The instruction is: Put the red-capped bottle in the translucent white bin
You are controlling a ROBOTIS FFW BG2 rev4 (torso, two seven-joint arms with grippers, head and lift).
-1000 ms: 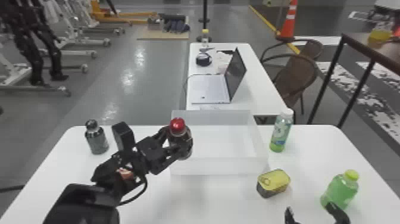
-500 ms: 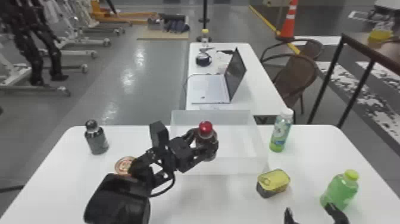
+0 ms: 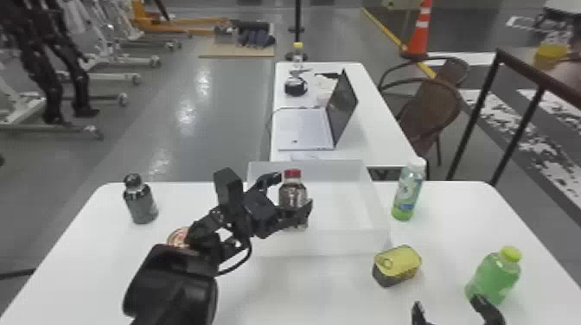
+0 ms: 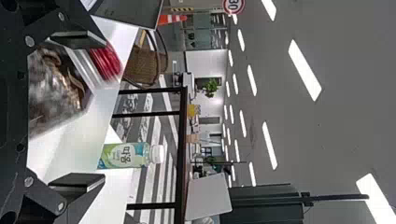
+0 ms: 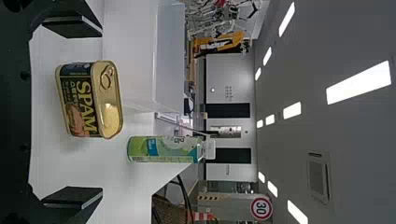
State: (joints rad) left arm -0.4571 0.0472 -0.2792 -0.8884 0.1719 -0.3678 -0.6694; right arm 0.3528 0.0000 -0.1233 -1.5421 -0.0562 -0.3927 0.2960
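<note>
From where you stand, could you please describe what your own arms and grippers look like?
My left arm is black, with a bulky rounded housing, a boxy block and a thin black cable. The left gripper has black, angular fingertips and round silvery screw heads; the right gripper has similar black, wedge-like fingertips.

Four bottles: a dark bottle [image 3: 142, 205] near the table's [image 3: 454, 211] far left corner, a red-capped bottle [image 3: 293, 194], a white-capped bottle [image 3: 406, 194], a green bottle [image 3: 493, 276] toward the right edge. One bin [image 3: 328, 243]. Two cans [image 3: 397, 264].
</note>
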